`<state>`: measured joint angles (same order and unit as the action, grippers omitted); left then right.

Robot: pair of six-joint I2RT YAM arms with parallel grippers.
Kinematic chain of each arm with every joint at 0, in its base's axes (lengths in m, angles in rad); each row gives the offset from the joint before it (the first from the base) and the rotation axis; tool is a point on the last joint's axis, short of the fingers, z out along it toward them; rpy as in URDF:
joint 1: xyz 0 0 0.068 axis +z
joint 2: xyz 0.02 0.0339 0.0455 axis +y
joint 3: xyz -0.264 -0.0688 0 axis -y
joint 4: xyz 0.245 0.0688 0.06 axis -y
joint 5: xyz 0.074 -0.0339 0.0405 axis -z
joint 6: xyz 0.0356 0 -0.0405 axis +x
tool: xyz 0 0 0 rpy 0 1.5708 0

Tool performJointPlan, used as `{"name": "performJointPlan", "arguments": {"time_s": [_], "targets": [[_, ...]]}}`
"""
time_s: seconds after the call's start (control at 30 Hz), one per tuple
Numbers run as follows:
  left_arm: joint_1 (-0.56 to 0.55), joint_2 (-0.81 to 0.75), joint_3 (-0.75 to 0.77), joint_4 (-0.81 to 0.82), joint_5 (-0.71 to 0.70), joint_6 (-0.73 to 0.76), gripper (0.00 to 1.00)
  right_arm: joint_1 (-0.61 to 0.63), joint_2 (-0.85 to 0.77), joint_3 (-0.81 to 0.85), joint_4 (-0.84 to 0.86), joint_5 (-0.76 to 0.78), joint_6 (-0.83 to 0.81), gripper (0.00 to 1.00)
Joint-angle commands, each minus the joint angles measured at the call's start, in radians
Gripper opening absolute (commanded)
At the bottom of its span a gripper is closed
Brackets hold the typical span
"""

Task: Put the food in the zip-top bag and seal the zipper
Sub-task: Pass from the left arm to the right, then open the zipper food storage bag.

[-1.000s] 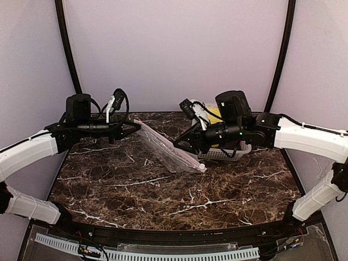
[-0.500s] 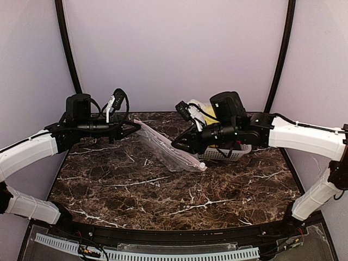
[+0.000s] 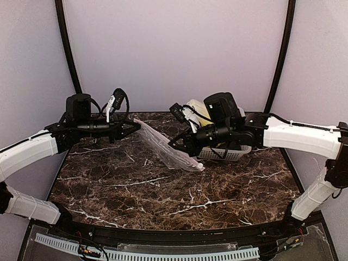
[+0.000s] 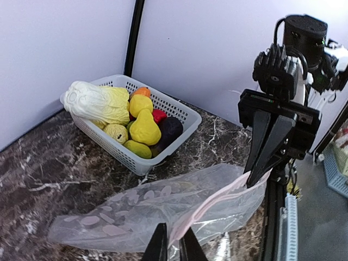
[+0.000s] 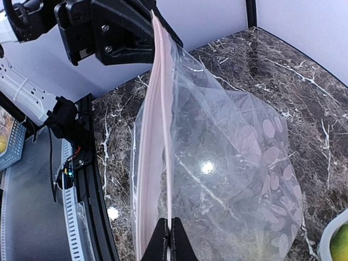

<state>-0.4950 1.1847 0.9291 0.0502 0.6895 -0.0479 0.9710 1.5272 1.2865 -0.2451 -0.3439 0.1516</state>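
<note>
"Between the arms, bag status?"

"Zip-top bag [image 3: 166, 148] slung there, bottom on the table. Left gripper [image 4: 173, 246] and right gripper [image 5: 168, 240] each pinch a zipper [image 5: 155, 136] end, presumably tensioning the mouth. Food [image 4: 144, 128] sits in the basket [image 4: 136, 161], not yet loaded."

The overhead camera sits high behind both arm bases and looks forward and down across the table [image 3: 163, 201] toward the back wall, far enough off to take in both arms and the whole tabletop. The left wrist camera rides just behind the left gripper [image 4: 173, 246] and faces rightward along its fingers, close over the zip-top bag [image 4: 163, 209], with the right gripper [image 4: 254, 179] and the basket [image 4: 136, 163] beyond. The right wrist camera looks the opposite way, leftward along its own fingers, closer yet to the bag. All three views share the bag, and each wrist view catches the other arm's gripper.
</note>
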Motion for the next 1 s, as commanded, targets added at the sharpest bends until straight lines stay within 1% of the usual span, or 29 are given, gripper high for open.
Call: {"name": "performJointPlan", "arguments": {"time_s": [0.0, 0.03, 0.07, 0.1, 0.17, 0.2, 0.23, 0.27, 0.33, 0.37, 0.4, 0.43, 0.47, 0.5, 0.6, 0.7, 0.8, 0.97], "targets": [[-0.007, -0.022, 0.02, -0.032, -0.061, 0.007, 0.16, 0.01, -0.014, 0.024, 0.056, 0.016, 0.023, 0.0], [-0.006, -0.033, 0.02, -0.033, -0.075, 0.01, 0.29, 0.011, -0.019, 0.025, 0.054, 0.046, 0.024, 0.0], [-0.006, -0.04, 0.02, -0.039, -0.116, 0.012, 0.36, 0.011, -0.027, 0.027, 0.052, 0.071, 0.025, 0.0], [-0.006, -0.057, 0.02, -0.042, -0.143, 0.013, 0.46, 0.011, -0.03, 0.03, 0.048, 0.098, 0.025, 0.0], [-0.006, -0.087, 0.021, -0.044, -0.234, -0.009, 0.57, 0.011, -0.037, 0.041, 0.031, 0.141, 0.027, 0.0], [-0.006, -0.098, 0.023, -0.044, -0.294, -0.023, 0.59, 0.011, -0.039, 0.045, 0.022, 0.16, 0.027, 0.0], [-0.006, -0.121, 0.021, -0.044, -0.318, -0.06, 0.62, 0.011, -0.042, 0.046, 0.017, 0.18, 0.029, 0.0], [-0.006, -0.131, 0.019, -0.045, -0.352, -0.083, 0.63, 0.012, -0.045, 0.046, 0.016, 0.196, 0.03, 0.0], [-0.007, -0.163, 0.003, -0.033, -0.383, -0.179, 0.65, 0.014, -0.047, 0.042, 0.018, 0.226, 0.031, 0.0], [-0.007, -0.181, -0.017, -0.021, -0.382, -0.256, 0.65, 0.016, -0.046, 0.041, 0.02, 0.244, 0.03, 0.0], [-0.007, -0.189, -0.029, 0.013, -0.368, -0.294, 0.65, 0.02, -0.042, 0.04, 0.022, 0.264, 0.029, 0.0], [-0.011, -0.206, -0.058, 0.059, -0.363, -0.377, 0.65, 0.027, -0.037, 0.04, 0.027, 0.283, 0.031, 0.0], [-0.017, -0.212, -0.072, 0.082, -0.362, -0.418, 0.64, 0.033, -0.031, 0.041, 0.033, 0.304, 0.033, 0.0], [-0.033, -0.222, -0.1, 0.127, -0.362, -0.491, 0.64, 0.041, -0.024, 0.042, 0.044, 0.322, 0.037, 0.0], [-0.095, -0.218, -0.131, 0.186, -0.394, -0.605, 0.62, 0.065, 0.003, 0.05, 0.07, 0.393, 0.061, 0.0], [-0.159, -0.192, -0.125, 0.21, -0.449, -0.65, 0.6, 0.087, 0.038, 0.07, 0.08, 0.46, 0.085, 0.0], [-0.221, -0.15, -0.119, 0.247, -0.467, -0.701, 0.58, 0.104, 0.074, 0.09, 0.082, 0.502, 0.104, 0.0], [-0.27, -0.119, -0.123, 0.288, -0.493, -0.742, 0.54, 0.126, 0.112, 0.112, 0.083, 0.535, 0.124, 0.0]]}}
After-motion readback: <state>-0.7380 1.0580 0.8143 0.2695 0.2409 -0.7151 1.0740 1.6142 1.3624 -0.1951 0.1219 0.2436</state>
